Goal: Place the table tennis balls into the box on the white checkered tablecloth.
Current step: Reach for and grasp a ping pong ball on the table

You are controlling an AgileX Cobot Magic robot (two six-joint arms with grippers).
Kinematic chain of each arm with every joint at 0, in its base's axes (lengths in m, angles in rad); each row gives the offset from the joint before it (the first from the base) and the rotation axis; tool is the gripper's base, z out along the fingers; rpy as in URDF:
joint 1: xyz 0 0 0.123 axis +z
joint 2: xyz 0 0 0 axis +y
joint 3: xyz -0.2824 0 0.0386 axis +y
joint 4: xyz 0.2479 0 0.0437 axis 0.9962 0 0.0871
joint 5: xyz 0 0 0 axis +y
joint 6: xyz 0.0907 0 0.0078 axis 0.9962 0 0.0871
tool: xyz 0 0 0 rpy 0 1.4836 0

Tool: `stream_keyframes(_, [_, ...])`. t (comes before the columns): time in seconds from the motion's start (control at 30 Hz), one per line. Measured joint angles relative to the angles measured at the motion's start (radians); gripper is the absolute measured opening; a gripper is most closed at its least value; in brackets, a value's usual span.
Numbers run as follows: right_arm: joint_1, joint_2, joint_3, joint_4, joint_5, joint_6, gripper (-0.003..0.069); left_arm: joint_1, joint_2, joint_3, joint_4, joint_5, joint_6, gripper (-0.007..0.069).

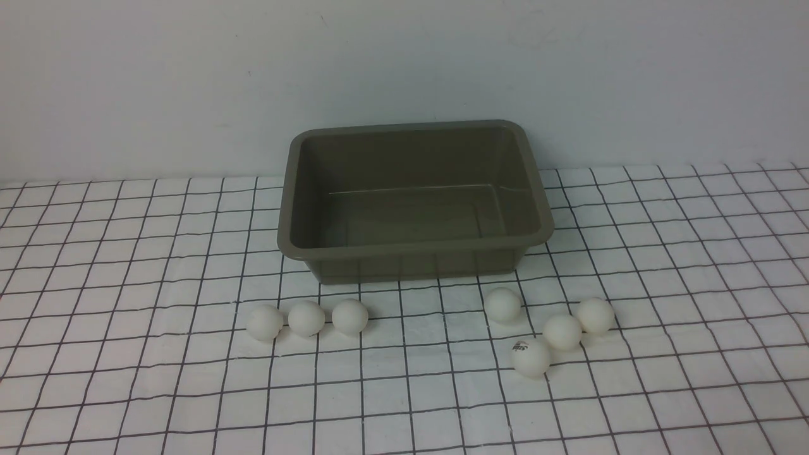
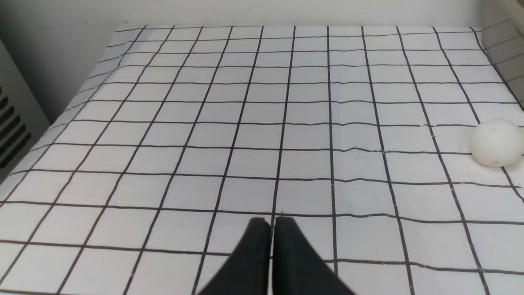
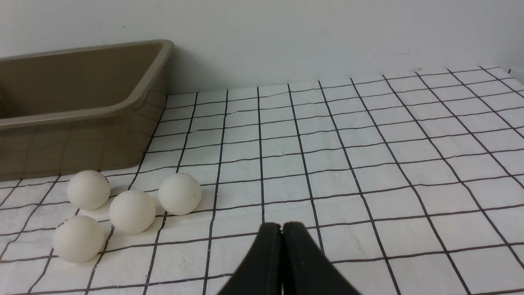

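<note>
The olive-brown box (image 1: 414, 251) stands empty at the back middle of the white checkered tablecloth (image 1: 126, 265). In front of it lie seven white balls: three in a row at the left (image 1: 306, 318), four at the right, one ball with a dark logo (image 1: 531, 357). Neither gripper shows in the front view. My left gripper (image 2: 272, 221) is shut and empty over bare cloth, with one ball (image 2: 496, 143) off to its side. My right gripper (image 3: 282, 226) is shut and empty, near the four right balls (image 3: 132, 211) and the box corner (image 3: 155, 73).
A pale wall runs behind the cloth. A grey vented panel (image 2: 12, 119) stands beside the cloth's edge in the left wrist view. The cloth is slightly wrinkled.
</note>
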Motion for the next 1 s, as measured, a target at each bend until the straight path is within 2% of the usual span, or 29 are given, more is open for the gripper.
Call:
stream_keyframes(0.1, [0.0,0.0,0.0,0.014,-0.001,0.005,-0.0018,0.0,0.0,0.0,0.0,0.0,0.0,-0.0005])
stream_keyframes(0.13, [0.0,0.0,0.0,0.056,-0.011,0.023,-0.0018,0.0,0.0,0.0,0.0,0.0,0.0,-0.0005])
stream_keyframes(0.23, [0.0,0.0,0.003,0.271,-0.073,0.107,-0.0018,0.0,0.0,0.0,0.0,0.0,0.0,-0.0005])
stream_keyframes(0.37, [0.0,0.0,0.003,0.62,-0.136,0.195,-0.0018,0.0,0.0,0.0,0.0,0.0,0.0,-0.0005])
stream_keyframes(0.5, [0.0,0.0,0.003,0.796,-0.189,0.189,-0.0018,0.0,0.0,0.0,0.0,0.0,0.0,-0.0005])
stream_keyframes(0.6, [0.0,0.0,0.003,0.846,-0.235,0.185,-0.0018,0.0,0.0,0.0,0.0,0.0,0.0,-0.0005])
stream_keyframes(0.83, [0.0,0.0,0.002,0.861,-0.244,0.169,-0.0018,0.0,0.0,0.0,0.0,0.0,0.0,-0.0005])
stream_keyframes(1.0, [0.014,0.0,-0.104,0.824,-0.091,-0.004,-0.0018,0.0,0.0,0.0,0.0,0.0,0.0,-0.0005])
